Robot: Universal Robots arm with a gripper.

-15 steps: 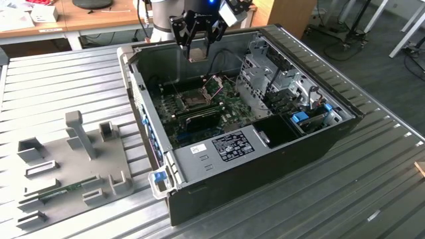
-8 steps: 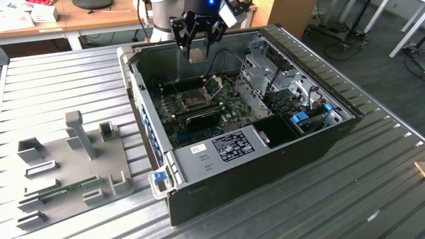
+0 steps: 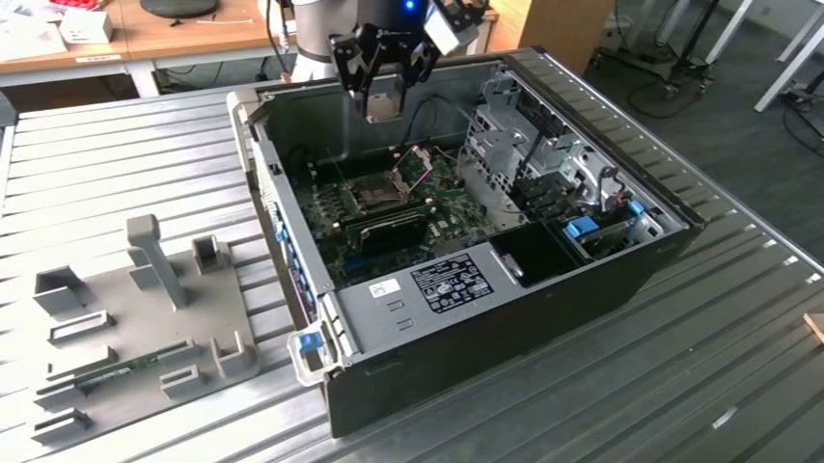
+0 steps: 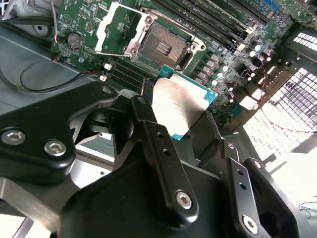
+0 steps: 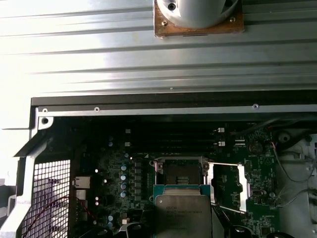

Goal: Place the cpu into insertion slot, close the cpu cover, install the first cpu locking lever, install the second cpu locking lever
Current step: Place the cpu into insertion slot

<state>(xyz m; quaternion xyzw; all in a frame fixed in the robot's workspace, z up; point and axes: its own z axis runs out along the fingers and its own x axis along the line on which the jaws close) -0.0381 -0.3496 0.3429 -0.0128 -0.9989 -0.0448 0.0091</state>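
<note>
— Pinching something, is it, that black two-fingered gripper [image 3: 382, 96]?

— It is. Its fingers [image 4: 148, 131] are drawn in onto two opposite edges of the cpu [image 4: 181, 101], the small flat square chip with the dull silver-grey metal top, and stand no wider apart than that chip.

— Why held so?

— Likely so the chip hangs level, metal side towards the wrist, ready to meet the socket squarely. It hangs above the floor of the open black and grey computer case [image 3: 618, 280], apart from the board, touching nothing but the fingers.

— And the insertion slot [image 4: 163, 48]?

— A small square black-rimmed socket, its dark centre bare, set in the green circuit board [image 3: 445, 207] on the case's floor. Long black card slots [image 5: 171, 141] lie between it and the case wall nearest the arm's base.

— The cpu cover [image 4: 105, 27]?

— That thin silvery metal frame is swung open on its hinge beside the socket, which leaves the slot clear for the chip.
</note>
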